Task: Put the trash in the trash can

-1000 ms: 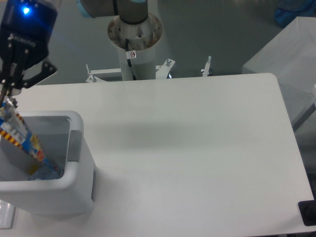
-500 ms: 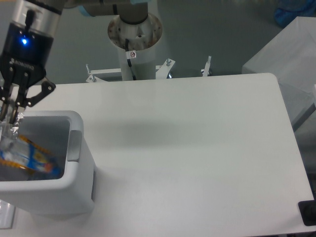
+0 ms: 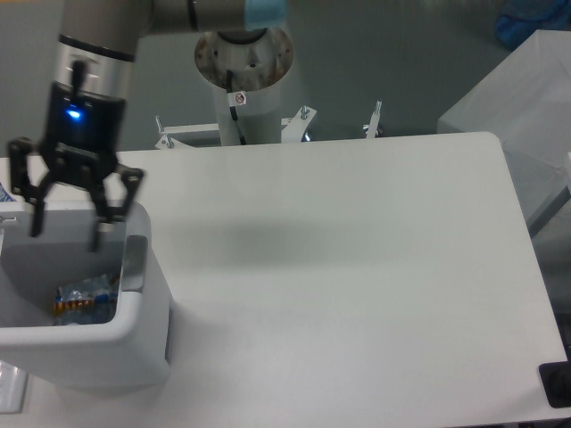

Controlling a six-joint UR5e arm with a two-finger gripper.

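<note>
I see the snack wrapper [image 3: 83, 298] lying crumpled at the bottom of the trash can [image 3: 134, 334], blue and silver with orange print, partly hidden by the near wall. The white bin stands at the bench's [image 3: 357, 267] left edge. My gripper [image 3: 66, 234] hangs over its opening, fingers spread, holding nothing.

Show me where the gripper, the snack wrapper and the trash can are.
gripper [image 3: 65, 234]: fixed camera, midway between its spread fingertips.
snack wrapper [image 3: 83, 299]: fixed camera, its crinkled middle, inside the bin.
trash can [image 3: 143, 308]: fixed camera, right side wall.
</note>
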